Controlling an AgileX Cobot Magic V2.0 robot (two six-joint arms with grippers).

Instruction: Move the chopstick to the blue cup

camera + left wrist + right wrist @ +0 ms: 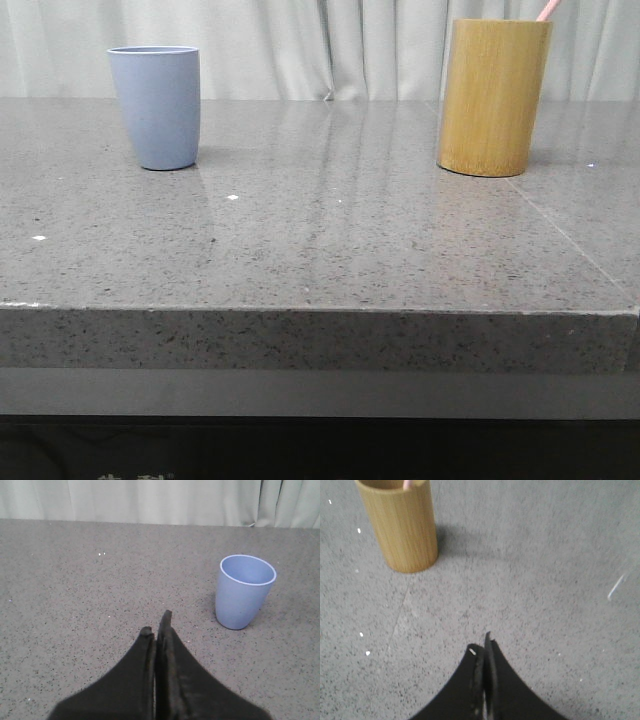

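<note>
The thin pale pink chopstick point(546, 10) is standing inside the tall yellow-brown bamboo cylinder point(493, 97), only its tip peeking over the rim, the rest hidden. The smooth matte pale blue-grey cup point(156, 107) is sitting well apart from that cylinder on the speckled grey stone table point(330, 240). The black left gripper point(156, 626) is hovering near the cup, fingers pressed together, holding nothing. The black right gripper point(484, 647), likewise closed and empty, is hanging apart from the cylinder.

Blue cup point(154, 107) sits back left on the desk point(320, 240), bamboo holder point(493, 97) back right, well apart, chopstick point(546, 10) standing in the holder.
</note>
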